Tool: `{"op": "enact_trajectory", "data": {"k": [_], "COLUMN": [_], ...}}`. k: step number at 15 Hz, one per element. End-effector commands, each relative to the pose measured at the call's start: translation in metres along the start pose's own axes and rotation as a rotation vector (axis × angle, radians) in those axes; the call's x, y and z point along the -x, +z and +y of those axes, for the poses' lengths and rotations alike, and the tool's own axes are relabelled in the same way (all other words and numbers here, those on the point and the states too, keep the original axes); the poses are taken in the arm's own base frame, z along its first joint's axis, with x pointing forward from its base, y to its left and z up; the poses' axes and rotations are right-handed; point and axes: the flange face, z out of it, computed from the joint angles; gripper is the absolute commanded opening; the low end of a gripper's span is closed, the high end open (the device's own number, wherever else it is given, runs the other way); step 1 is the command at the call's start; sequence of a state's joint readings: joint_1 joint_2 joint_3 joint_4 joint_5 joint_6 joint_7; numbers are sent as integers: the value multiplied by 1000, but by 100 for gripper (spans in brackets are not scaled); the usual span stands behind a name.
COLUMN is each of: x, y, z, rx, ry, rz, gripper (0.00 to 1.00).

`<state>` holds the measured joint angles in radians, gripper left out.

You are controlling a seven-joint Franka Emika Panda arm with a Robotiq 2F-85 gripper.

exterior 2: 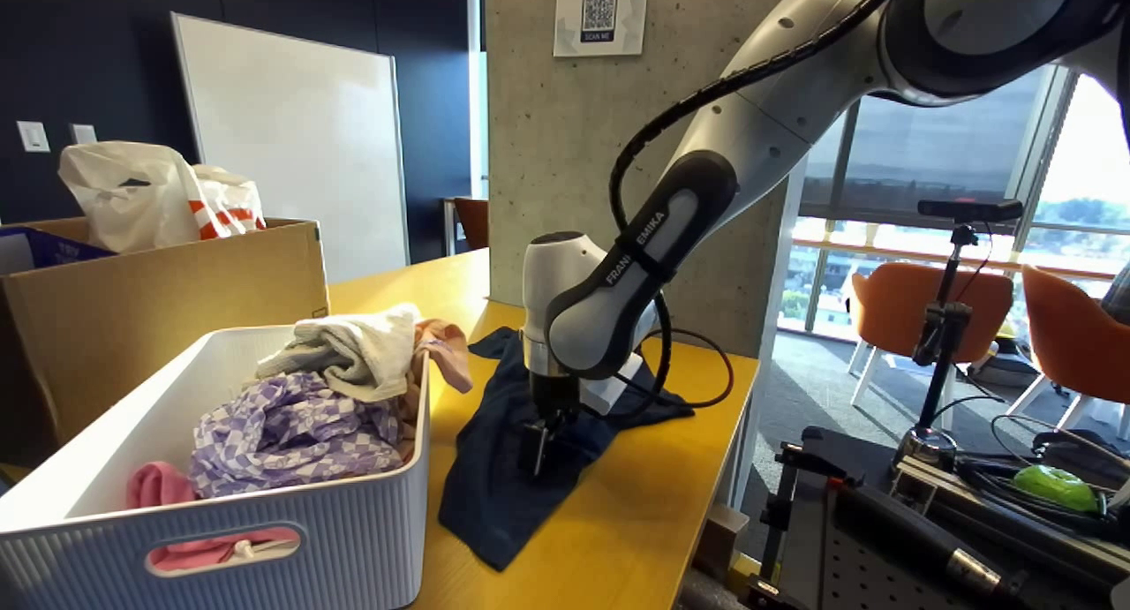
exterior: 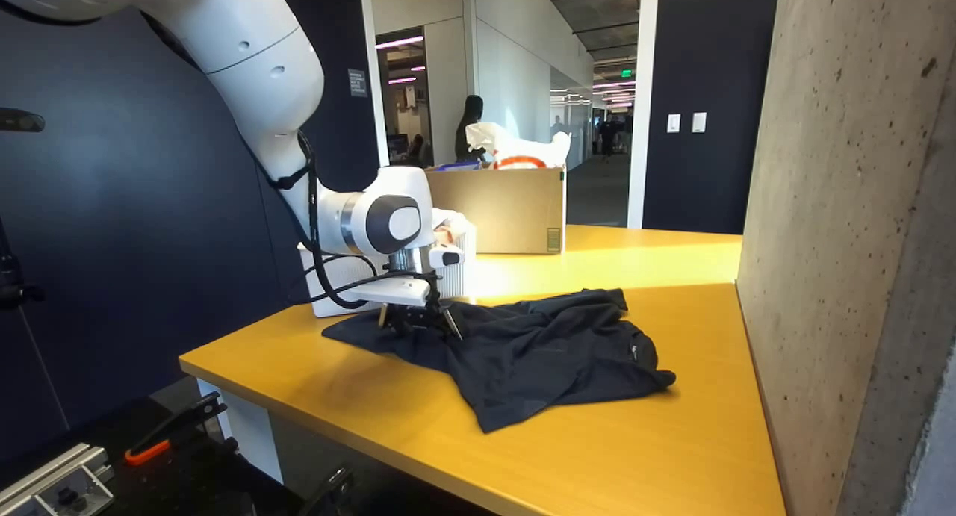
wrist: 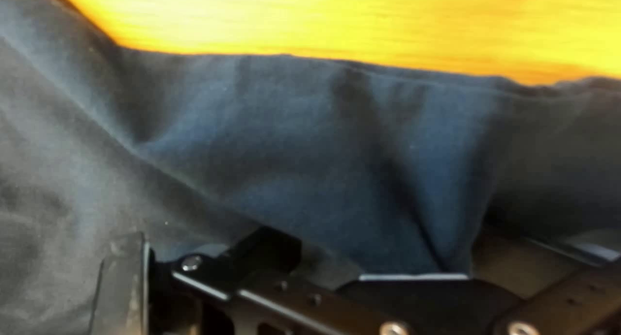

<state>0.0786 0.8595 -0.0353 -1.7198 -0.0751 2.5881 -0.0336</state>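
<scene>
Same table (exterior: 635,456) in both exterior views, from different sides, wrist view close above dark cloth (wrist: 291,155)

Pitted grey concrete pillar (exterior: 844,202): rises tall!
Framed glass windows (exterior 2: 1090,160): glow brightly, daylit!
Orange curved-back chairs (exterior 2: 896,301): stand on grey carpet (exterior 2: 794,389).

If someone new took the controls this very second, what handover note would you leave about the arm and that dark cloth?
Gripper: open, low over the dark cloth; contact can't be confirmed.
Things: the cloth lies creased on the yellow table, next to the white bin of other fabrics.
Done: the cloth is partly spread out.
Left, judging by its looks: no grip on it yet, and its creases aren't smoothed out.
</scene>
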Motion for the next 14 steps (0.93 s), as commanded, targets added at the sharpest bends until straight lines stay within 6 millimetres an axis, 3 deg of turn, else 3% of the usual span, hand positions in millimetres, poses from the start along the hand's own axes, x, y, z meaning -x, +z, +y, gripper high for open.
{"op": "enact_trajectory", "data": {"k": [1, 6, 14], "x": [36, 82, 135], "y": [3, -3, -21], "z": [4, 0, -14], "rx": [39, 42, 17], "ry": [58, 123, 181], "rz": [18, 37, -9], "gripper": [100, 100, 100]}}
